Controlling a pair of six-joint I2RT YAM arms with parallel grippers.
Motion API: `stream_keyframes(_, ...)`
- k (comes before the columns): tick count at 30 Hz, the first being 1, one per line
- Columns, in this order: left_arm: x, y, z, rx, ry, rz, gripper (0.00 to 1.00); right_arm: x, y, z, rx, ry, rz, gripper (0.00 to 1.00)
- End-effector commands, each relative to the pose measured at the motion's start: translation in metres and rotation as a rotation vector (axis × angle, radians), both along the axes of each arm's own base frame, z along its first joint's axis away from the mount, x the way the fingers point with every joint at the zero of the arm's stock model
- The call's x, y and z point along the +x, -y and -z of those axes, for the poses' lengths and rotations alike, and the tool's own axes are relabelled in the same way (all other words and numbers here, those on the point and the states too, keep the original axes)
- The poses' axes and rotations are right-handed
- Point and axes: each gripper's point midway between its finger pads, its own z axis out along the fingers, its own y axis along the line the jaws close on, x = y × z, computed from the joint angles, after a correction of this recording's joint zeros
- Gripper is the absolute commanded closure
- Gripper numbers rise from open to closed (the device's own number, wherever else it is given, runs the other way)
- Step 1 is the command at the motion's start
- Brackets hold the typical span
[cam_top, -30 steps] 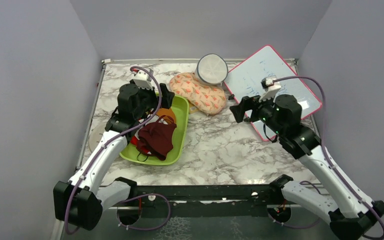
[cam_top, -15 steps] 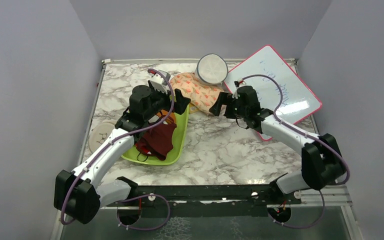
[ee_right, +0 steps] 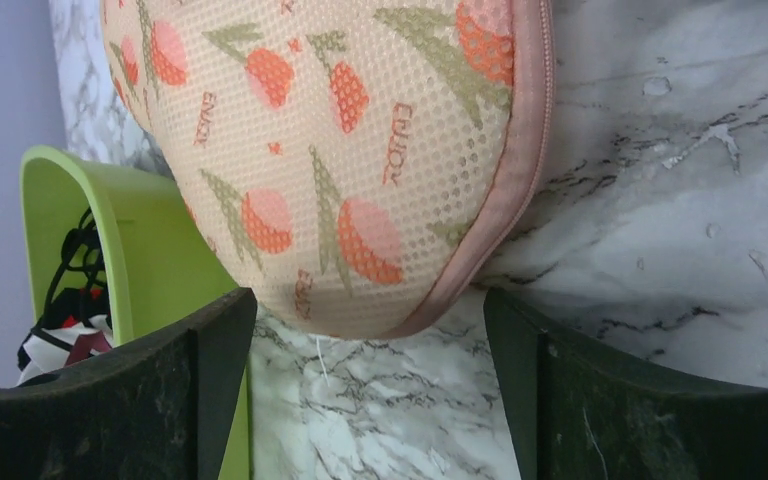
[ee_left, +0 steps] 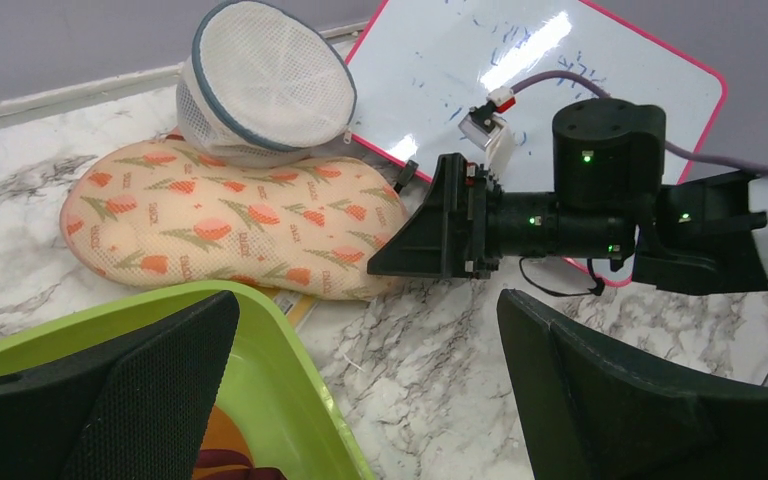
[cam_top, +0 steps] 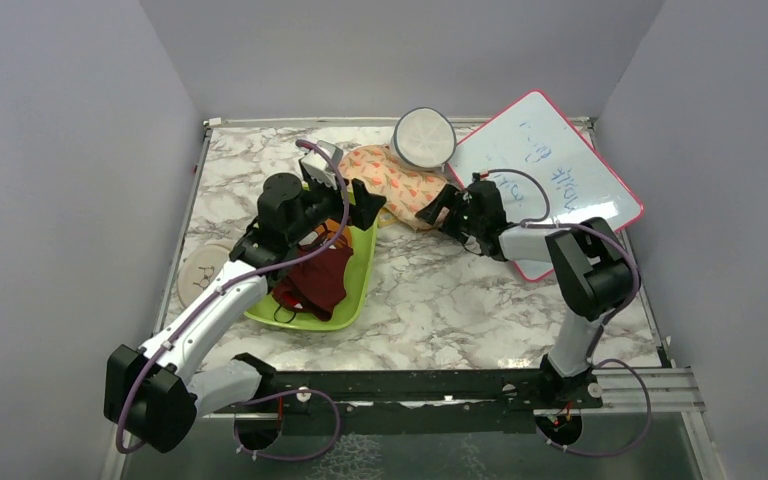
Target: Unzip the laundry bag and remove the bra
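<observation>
Right gripper [ee_right: 370,400]: held wide, empty, at the peach carrot-print mesh laundry bag [ee_right: 340,150].
Left gripper [ee_left: 365,400]: held wide, empty, near it.
Risk: fabric may be pinched, zipper pull unseen.

The laundry bag [ee_right: 330,150] fills the frame from 12 o'clock to the centre, its peach mesh printed with orange-red and green shapes. A pink zipper [ee_right: 522,170] runs round its edge at 2 o'clock. Its rounded end lies on the marble table [ee_right: 680,200], just above the gap of the right gripper [ee_right: 368,330], whose dark fingers [ee_right: 100,400] stand wide apart at 7 and 5 o'clock. At 9 o'clock a green tray [ee_right: 150,250] touches the bag, with dark cloth [ee_right: 70,320] inside.
</observation>
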Motion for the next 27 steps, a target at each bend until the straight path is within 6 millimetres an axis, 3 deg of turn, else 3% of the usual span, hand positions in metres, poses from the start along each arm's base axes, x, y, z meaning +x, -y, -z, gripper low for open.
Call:
stream_keyframes(1,-0.006,0.000,-0.014,-0.018,0.063,0.014,0.01,0.020,-0.017,-0.018,0.176,0.085,0.017,0.21)
stream_keyframes(7,-0.007,-0.005,-0.017,-0.024,0.084,-0.010,0.01,0.028,-0.023,-0.031,0.296,0.142,0.054,0.57)
stream_keyframes(11,-0.004,-0.006,-0.014,-0.015,0.083,-0.020,0.01,0.028,-0.014,-0.066,0.250,0.221,0.062,0.79)
stream_keyframes(14,-0.005,-0.004,-0.015,-0.019,0.082,-0.010,0.01,0.019,0.005,-0.096,0.177,0.258,0.085,0.96)
stream_keyframes(27,-0.006,0.001,-0.011,-0.015,0.070,0.020,0.01,-0.083,0.082,-0.208,-0.029,0.440,-0.030,0.99)
